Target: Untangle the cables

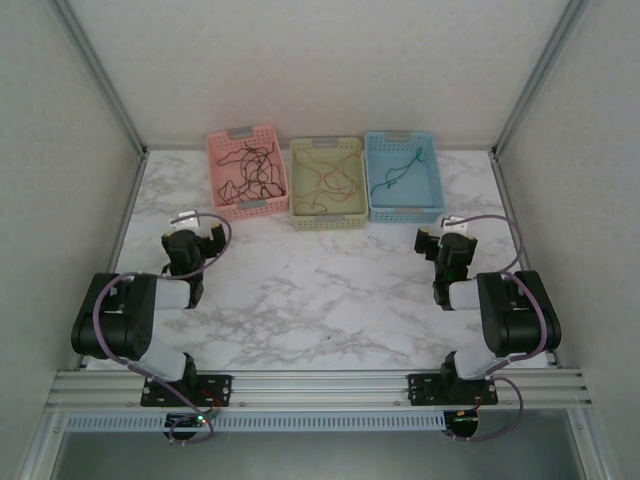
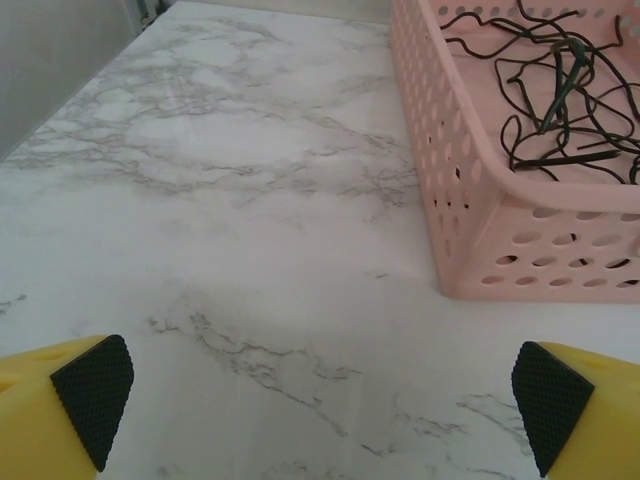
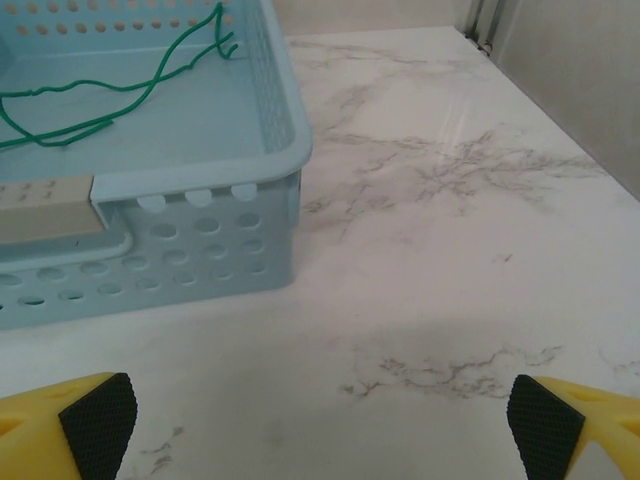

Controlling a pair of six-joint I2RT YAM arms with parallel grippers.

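Cables (image 1: 325,180): hair-thin, curly, sorted by colour into three baskets in a row at the far edge of the bench (image 1: 320,290). Bench top is a glossy white marble pattern with grey veining.

Pink basket (image 1: 213,170), leftmost: rectangular plastic, walls pierced with rows of oval holes, rounded rim. Black cables (image 2: 560,110) lie in it as a loose heap of overlapping loops and kinks, matt.

Yellow-green basket (image 1: 327,222), middle, touching or just beside its neighbours: same perforated build. Reddish-orange cables (image 1: 340,178) are spread over its floor in wide open curls.

Blue basket (image 1: 405,213), rightmost: smooth floor, holed walls, a flat beige label plate (image 3: 45,210) set into the near rim. One green cable (image 3: 120,85) rests inside, wavy, with a sharp bend close to the far wall.

Left hand (image 2: 320,410): low over bare marble, near the pink basket's near-left corner, not touching it. Fingers spread wide; yellow shells faced with black, diamond-knurled pads (image 2: 92,398). Veined bench surface shows between them.

Right hand (image 3: 320,425): low over the bench, just right of the blue basket's near corner, apart from it. Fingers likewise wide, same yellow shells and knurled black pads (image 3: 545,420), bench surface between them.
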